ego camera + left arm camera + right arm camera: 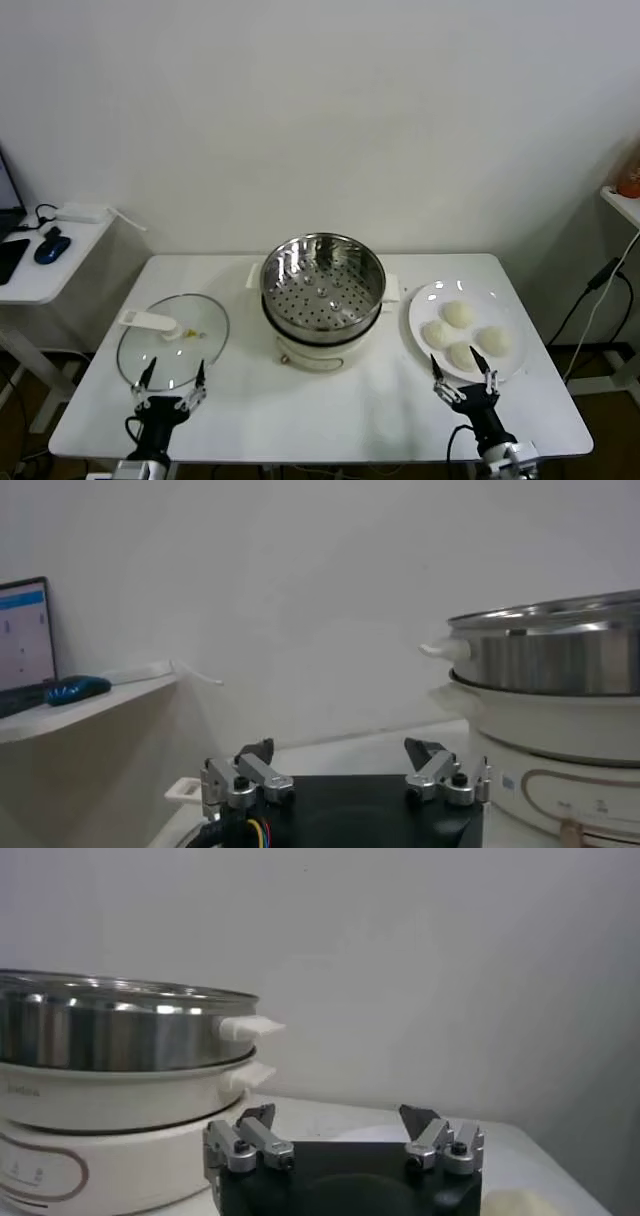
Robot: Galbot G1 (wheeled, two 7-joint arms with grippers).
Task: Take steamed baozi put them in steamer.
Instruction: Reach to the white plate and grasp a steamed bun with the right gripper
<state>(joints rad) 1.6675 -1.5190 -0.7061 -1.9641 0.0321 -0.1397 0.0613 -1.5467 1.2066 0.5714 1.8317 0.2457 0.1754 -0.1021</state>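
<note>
Right gripper [464,375] spread empty, lower right, beside 4 pale round baozi [459,314]; soft buns risk being crushed or rolled off white plate [420,305]. Left gripper [171,379] spread empty, lower left.

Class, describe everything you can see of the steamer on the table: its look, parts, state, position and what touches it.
The steamer is a round, shiny steel pot with a perforated tray inside, uncovered and empty. It sits upright on a cream-white electric base, with small white handles at its sides. It stands mid-table, between the glass lid and the plate of baozi. Only the base touches it.
</note>
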